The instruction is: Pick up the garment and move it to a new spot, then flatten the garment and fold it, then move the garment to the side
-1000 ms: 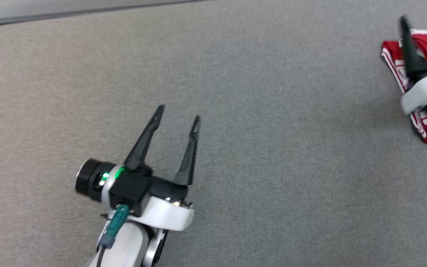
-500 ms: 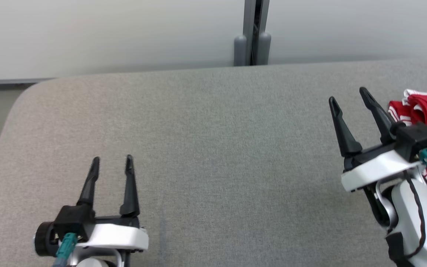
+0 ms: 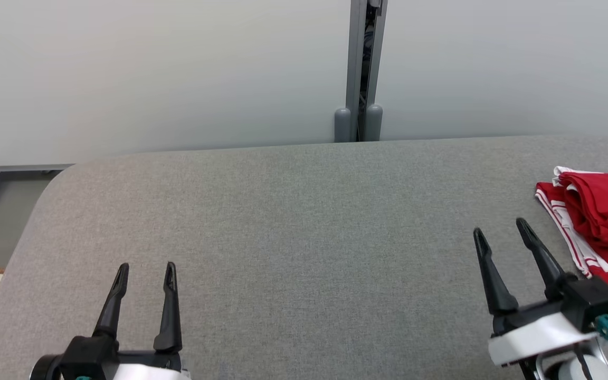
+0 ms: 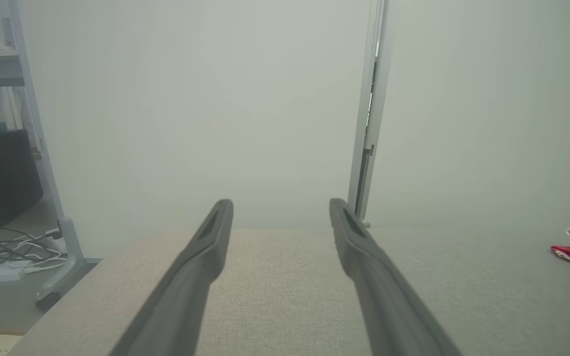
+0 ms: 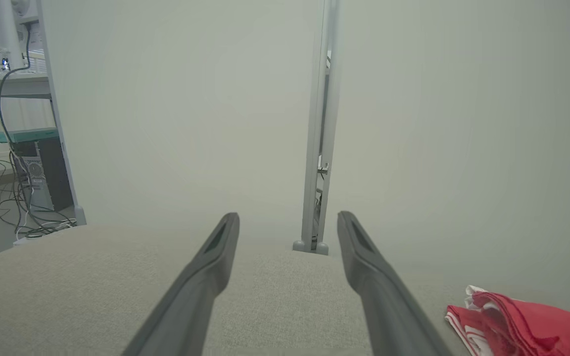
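Judging from how the garment (image 3: pixel 599 227) lies as a compact red bundle with white stripes at the right edge of the head view, the robot seems to be on the last step, setting the fold aside, and that step looks close to done. To finish well, it should keep both claws off the cloth so no fingertip catches a layer and drags the fold open. If the bundle must go further to the side, the better grip would be across all layers at the thick folded edge, lifted low and set down flat on the grey table (image 3: pixel 304 237) rather than pushed, since soft fabric would likely bunch under a shove. The right gripper (image 3: pixel 499 227) sits at the lower right of the head view, its two dark fingers spread fairly wide with nothing between them; the garment lies just right of and slightly above its fingertips in that frame, near but apart. The left gripper (image 3: pixel 146 265) sits at the lower left, fingers likewise parted and empty, well apart from the garment, which shows as a small red shape at the far right edge of the left wrist view
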